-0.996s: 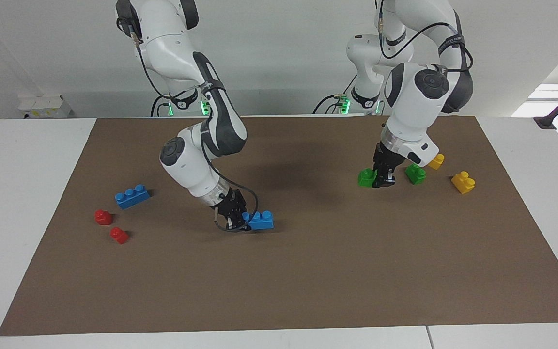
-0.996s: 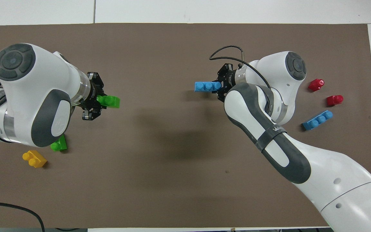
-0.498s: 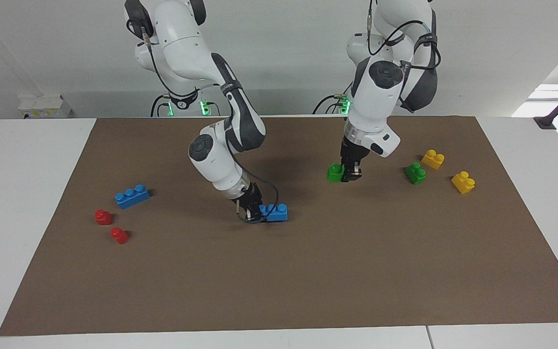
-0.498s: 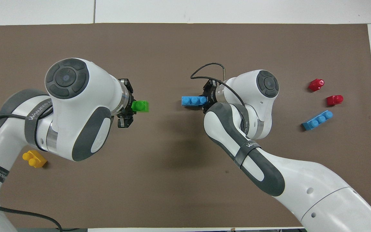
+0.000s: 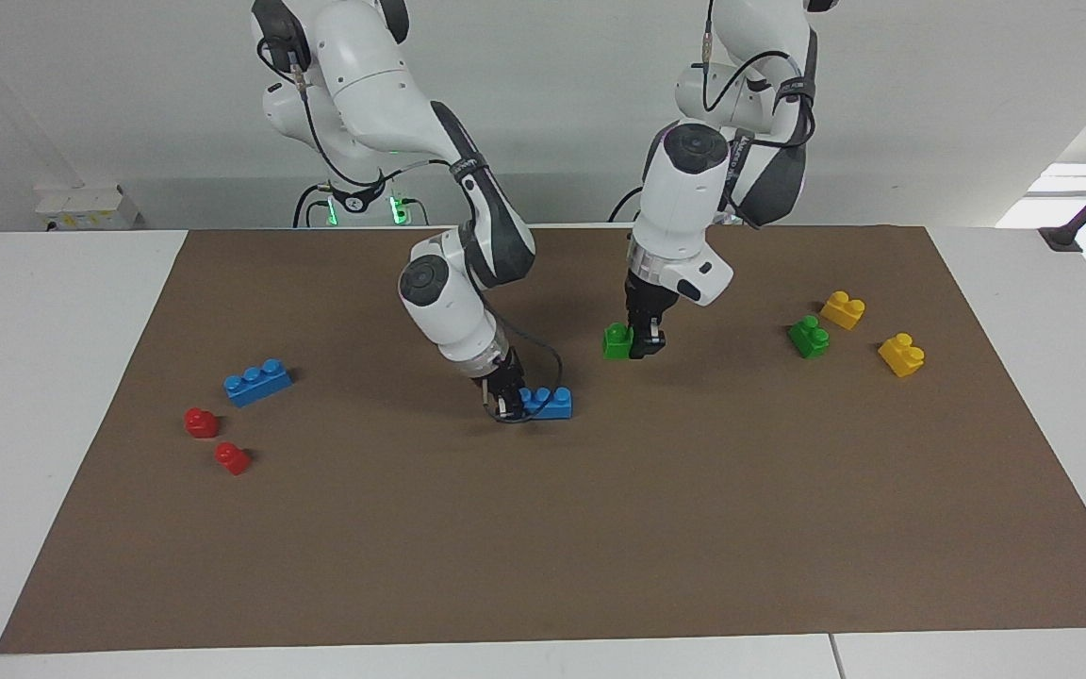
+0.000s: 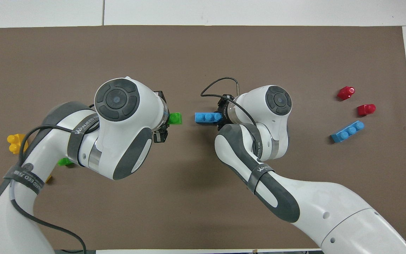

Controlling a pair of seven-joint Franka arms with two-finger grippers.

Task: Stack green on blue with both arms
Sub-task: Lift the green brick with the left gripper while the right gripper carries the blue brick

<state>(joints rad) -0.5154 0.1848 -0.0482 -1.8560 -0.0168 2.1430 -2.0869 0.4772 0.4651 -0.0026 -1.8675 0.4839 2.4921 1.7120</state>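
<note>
Left gripper (image 5: 645, 345) clutches the green brick (image 5: 617, 340), right gripper (image 5: 508, 405) clamps the blue brick (image 5: 548, 403) mid-mat (image 5: 600, 528), no readable labels.

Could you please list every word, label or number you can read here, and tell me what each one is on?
"WANJEED", as best it reads: on the upper grey strap of the left arm.
Lower grey strap of that arm: letters "EED" show, the rest is blurred.
Narrow strap on the right arm: too small to read.
</note>
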